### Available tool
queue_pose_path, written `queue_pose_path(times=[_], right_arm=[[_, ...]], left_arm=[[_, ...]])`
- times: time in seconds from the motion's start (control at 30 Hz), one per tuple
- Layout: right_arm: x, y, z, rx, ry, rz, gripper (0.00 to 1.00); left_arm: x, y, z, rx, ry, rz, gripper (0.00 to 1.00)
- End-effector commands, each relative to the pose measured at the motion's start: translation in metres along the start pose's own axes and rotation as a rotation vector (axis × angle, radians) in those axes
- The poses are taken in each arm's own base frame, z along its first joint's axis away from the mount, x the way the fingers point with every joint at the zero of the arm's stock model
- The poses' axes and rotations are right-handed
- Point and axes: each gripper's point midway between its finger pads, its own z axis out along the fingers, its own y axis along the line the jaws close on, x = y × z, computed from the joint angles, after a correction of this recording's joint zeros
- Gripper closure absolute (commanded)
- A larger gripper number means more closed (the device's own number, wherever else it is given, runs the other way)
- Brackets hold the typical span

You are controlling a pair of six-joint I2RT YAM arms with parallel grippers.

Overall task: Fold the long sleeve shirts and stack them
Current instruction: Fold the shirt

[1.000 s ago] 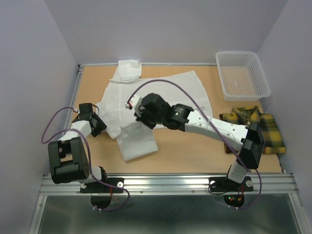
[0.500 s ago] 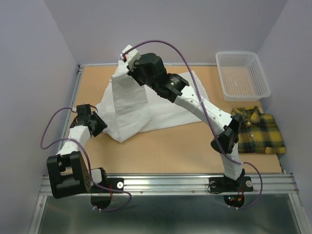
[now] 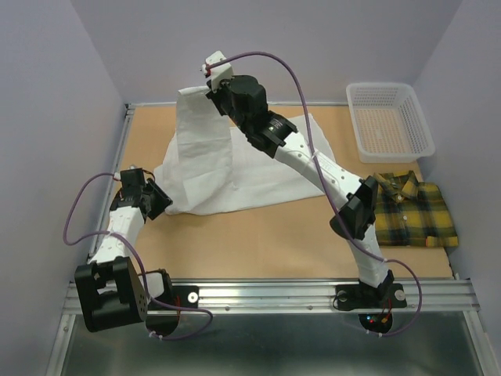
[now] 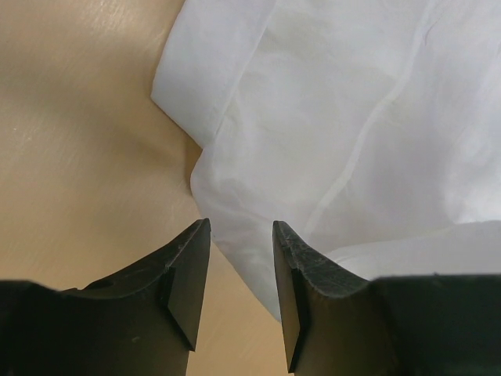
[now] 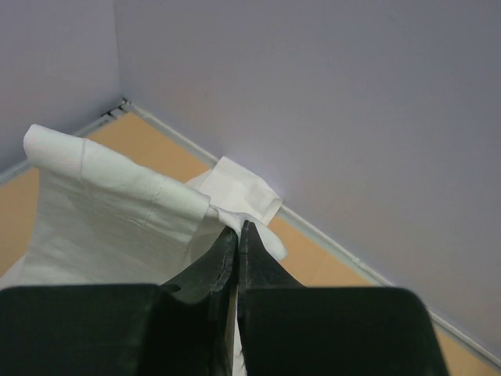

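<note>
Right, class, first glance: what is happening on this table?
The right hand is shut on part of the white shirt, holding it up above the table. The left hand is open, low at the shirt's near-left edge. The plaid shirt lies at the right, near the basket.

Plain lilac walls [image 3: 47,94] close the tan worktop [image 3: 258,243] in on three sides; the back wall [image 3: 313,47] stands behind the raised right end effector [image 3: 202,88]. A metal rail [image 3: 274,294] edges the near side.
</note>
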Motion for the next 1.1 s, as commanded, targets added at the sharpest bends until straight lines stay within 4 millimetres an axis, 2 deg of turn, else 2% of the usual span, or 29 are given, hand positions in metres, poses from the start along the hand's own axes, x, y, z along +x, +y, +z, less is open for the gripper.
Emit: queue_pose_path(times=[0.0,0.17,0.3,0.43,0.53,0.63,0.77,0.87,0.9,1.07], right_arm=[[-0.052,-0.032,0.006,0.113,-0.196,0.105,0.99],[-0.033,-0.023,0.019,0.093,-0.189,0.105,0.99],[-0.013,-0.006,0.025,0.035,-0.158,0.113,0.99],[0.008,0.000,0.028,0.029,-0.115,0.114,0.98],[0.021,0.002,0.028,0.035,-0.087,0.111,0.98],[0.028,0.005,0.026,0.023,-0.070,0.114,0.98],[0.028,0.005,0.020,0.017,-0.066,0.119,0.98],[0.030,0.005,0.017,0.012,-0.059,0.125,0.98],[0.031,0.006,0.015,0.006,-0.056,0.128,0.98],[0.038,0.008,0.010,-0.006,-0.039,0.138,0.98]], left_arm=[[-0.005,-0.004,-0.010,0.025,-0.022,0.021,0.51],[-0.005,-0.006,-0.014,0.040,-0.032,0.035,0.51],[-0.006,-0.010,-0.019,0.065,-0.038,0.048,0.51],[-0.011,-0.016,-0.018,0.094,-0.059,0.054,0.44],[-0.020,-0.021,-0.014,0.095,-0.073,0.036,0.43],[-0.032,-0.029,-0.007,0.093,-0.067,0.037,0.44],[-0.034,-0.022,0.005,0.021,-0.016,0.044,0.46],[-0.022,-0.017,0.015,0.001,0.043,0.058,0.48],[-0.012,-0.016,0.019,0.014,0.083,0.069,0.49],[0.021,-0.014,0.016,0.055,0.195,0.073,0.50]])
